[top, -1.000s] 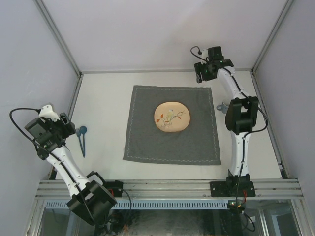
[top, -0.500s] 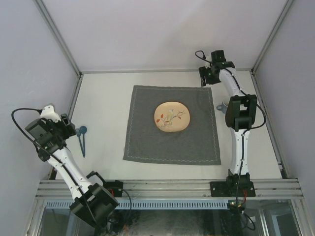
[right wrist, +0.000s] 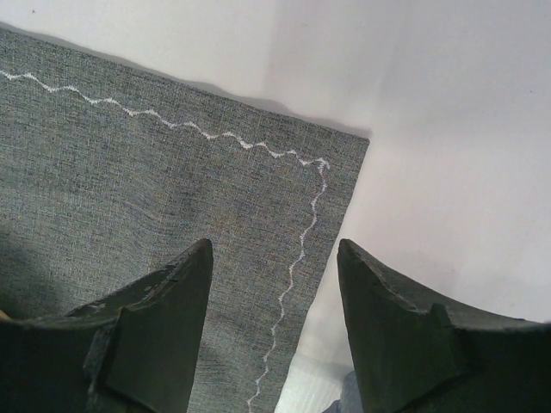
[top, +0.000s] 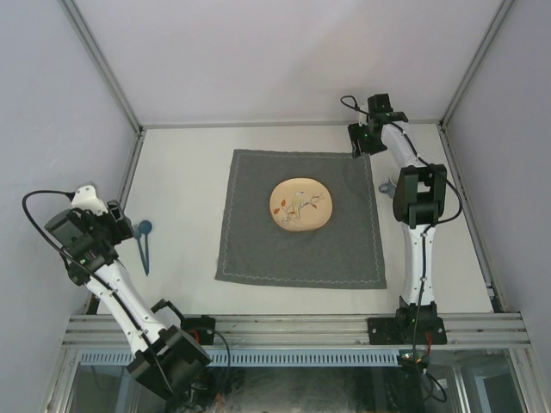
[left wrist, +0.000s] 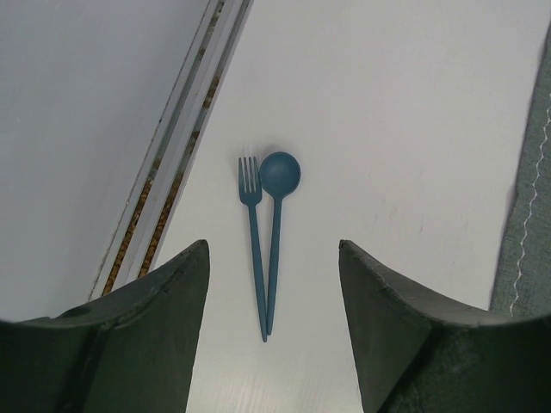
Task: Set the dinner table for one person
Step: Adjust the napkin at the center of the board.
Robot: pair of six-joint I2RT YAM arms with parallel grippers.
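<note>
1. Dinner table (top: 181, 172): large off-white surface with metal rail edges, carrying every item below.
2. Grey cloth (top: 301, 249): square, with white zigzag stitching along the border, laid flat at the middle of the table.
3. Plate (top: 300, 205): round, cream, with a bird-and-branch pattern, set on the cloth slightly beyond its centre.
4. Fork (left wrist: 252, 232): blue, flat on the bare table near the left rail, well apart from the cloth.
5. Spoon (left wrist: 277, 189): blue, just beside the fork on the cloth side, bowl level with the tines, handle ends converging and touching.
6. Left gripper (left wrist: 272, 249): fingers spread apart and holding nothing, hovering over the fork and spoon, both framed between the fingers in the wrist view.
7. Right gripper (right wrist: 274, 245): fingers spread apart and holding nothing, poised above the far right corner of the cloth, one finger over the fabric, the other over bare table.
8. Small blue-grey item (top: 386, 186): on the table beside the cloth's right edge, partly hidden by the right arm; kind not discernible.
</note>
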